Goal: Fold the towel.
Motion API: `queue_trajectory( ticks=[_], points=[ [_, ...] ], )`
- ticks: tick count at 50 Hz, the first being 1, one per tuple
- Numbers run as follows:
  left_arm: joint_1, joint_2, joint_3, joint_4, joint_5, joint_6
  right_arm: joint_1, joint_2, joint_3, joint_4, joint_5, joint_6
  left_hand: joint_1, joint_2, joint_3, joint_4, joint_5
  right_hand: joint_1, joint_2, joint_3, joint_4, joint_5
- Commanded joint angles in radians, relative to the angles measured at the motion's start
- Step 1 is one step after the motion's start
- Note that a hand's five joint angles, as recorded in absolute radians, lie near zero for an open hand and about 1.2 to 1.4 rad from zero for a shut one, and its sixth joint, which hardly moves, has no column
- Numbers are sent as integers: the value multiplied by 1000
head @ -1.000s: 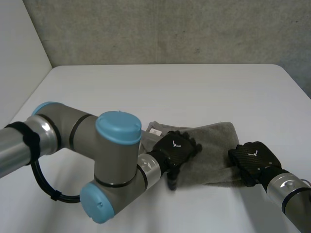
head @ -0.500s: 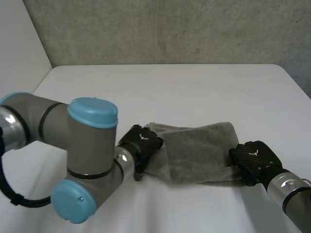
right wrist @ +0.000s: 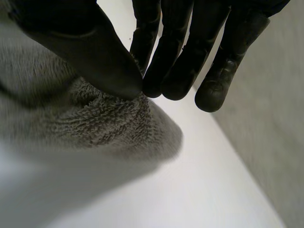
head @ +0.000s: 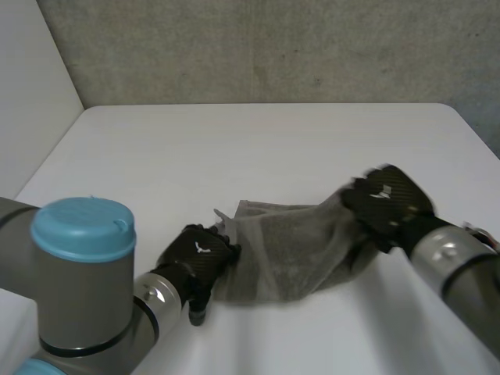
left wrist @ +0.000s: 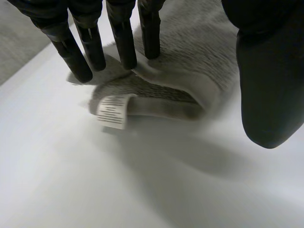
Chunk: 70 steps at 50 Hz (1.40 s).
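since a second ago the left hand (head: 199,258) has been drawn off the middle of the towel (head: 289,250) to its left end, and the right hand (head: 387,199) has been raised and carried toward the far edge of the table (head: 234,148), the towel's right end taken with it. the towel is found near the table's near edge, its long axis laid left to right, the right end lifted. that end is pinched between thumb (right wrist: 95,57) and fingers. the left hand's straight fingers (left wrist: 122,42) are rested on the hem beside the label (left wrist: 113,110), nothing being grasped.
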Motion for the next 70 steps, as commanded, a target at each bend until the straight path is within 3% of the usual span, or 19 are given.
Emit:
queue_trajectory(
  ticks=[1,6,13,14,15,16,17,19,25,27,33,38,42,52,63,70],
  points=[
    [93,106,-25,-2,-3,-61,280,148,-205,23,19,-8,-136,-150,-128,-141,-281,117,77,65,62,64],
    [166,190,-38,-1,-5,-151,434,312,-317,24,19,-9,-168,-183,-160,-173,-314,117,77,65,62,64],
    [272,267,-48,1,1,-222,458,398,-343,26,49,14,-174,-189,-166,-179,-320,117,77,65,62,64],
    [272,267,-48,1,1,-222,457,396,-340,26,59,32,-174,-189,-166,-179,-320,-54,-94,-105,-108,-107],
    [272,267,-44,1,3,-222,457,396,-340,26,59,32,-174,-189,-166,-179,-320,-55,-95,-107,-110,-108],
    [271,266,-37,7,1,-223,455,384,-339,26,68,75,-174,-189,-166,-179,-320,-366,-406,-418,-421,-419],
    [271,266,-37,7,1,-223,455,384,-339,26,68,75,-174,-189,-166,-179,-320,-369,-409,-421,-424,-422],
    [268,252,-18,25,3,-223,440,306,-328,26,91,216,-174,-189,-166,-179,-320,-1105,-1145,-1156,-1160,-1158],
    [234,193,40,59,-2,-234,347,151,-271,46,91,484,-165,-180,-157,-170,-311,-1105,-1145,-1156,-1160,-1158],
    [179,142,99,59,-9,-251,298,105,-256,55,88,526,-162,-177,-154,-167,-308,-1105,-1145,-1156,-1160,-1158],
    [117,74,173,59,-11,-294,146,42,-214,78,57,546,-153,-168,-145,-159,-299,-1105,-1145,-1156,-1160,-1158],
    [18,-43,259,53,-14,-373,84,48,-204,79,17,546,-144,-159,-136,-150,-290,-1105,-1145,-1156,-1160,-1158],
    [-18,-104,288,53,-19,-407,70,94,-194,76,-10,546,-142,-156,-133,-147,-287,-1105,-1145,-1156,-1160,-1158],
    [-32,-293,367,53,-121,-464,86,353,-246,70,-21,546,-144,-159,-136,-150,-290,-1105,-1145,-1156,-1160,-1158],
    [-4,-302,275,57,-129,-456,127,533,-361,67,-10,558,-153,-168,-145,-159,-299,-1105,-1145,-1156,-1160,-1158],
    [13,-285,273,54,-129,-455,148,556,-405,73,0,560,-156,-171,-148,-161,-302,-1105,-1145,-1156,-1160,-1158]
  ],
)
